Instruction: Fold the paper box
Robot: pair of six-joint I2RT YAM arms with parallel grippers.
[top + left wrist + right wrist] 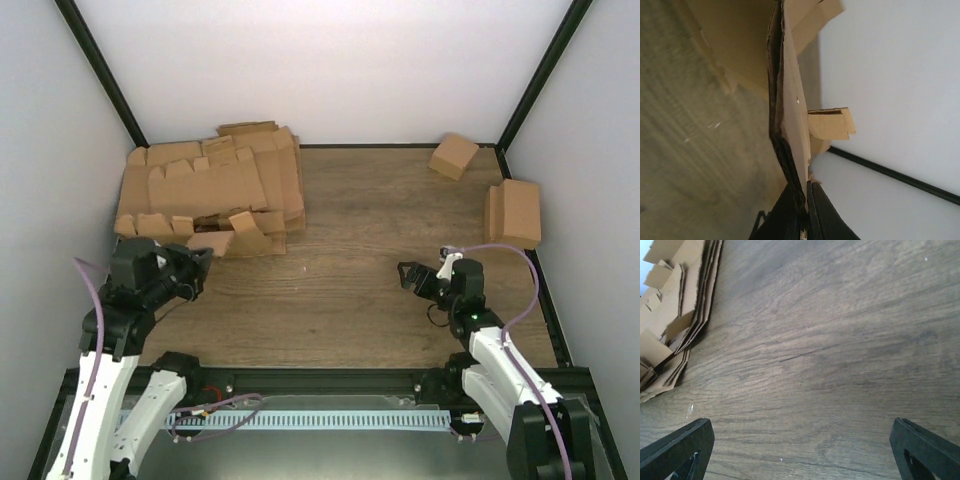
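- Far-left corner of the wood-grain brown bench (360, 255): pile of flat brown cardboard blanks (215, 180), several flaps sticking up along its near edge. The right wrist view shows the same pile (675, 315) as stacked sheets seen from the side.
- Left pincer (198, 265), black two-finger, sits at the near edge of that pile, pointing right.
- Left wrist view: left pincer (802, 212) is fully closed, and its fingers (827, 222) pinch the edge of the paper box (792, 125), a plain brown cardboard die-cut sheet with tabbed flaps. The sheet is seen edge-on, and one small tab juts out towards the white wall.
- In the top view I cannot tell which sheet at the pile's near edge is the held one.
- Right of centre, towards the near edge: right pincer (412, 275), jaws spread wide, nothing between them, pointing left.
- Right wrist view: right pincer (800, 432) is over bare wood, with only its finger tips (680, 445) in frame.
- Far-right corner: small cube-like brown cardboard box (453, 156).
- Right edge, nearer than the cube: folded shallow brown cardboard box (515, 212).
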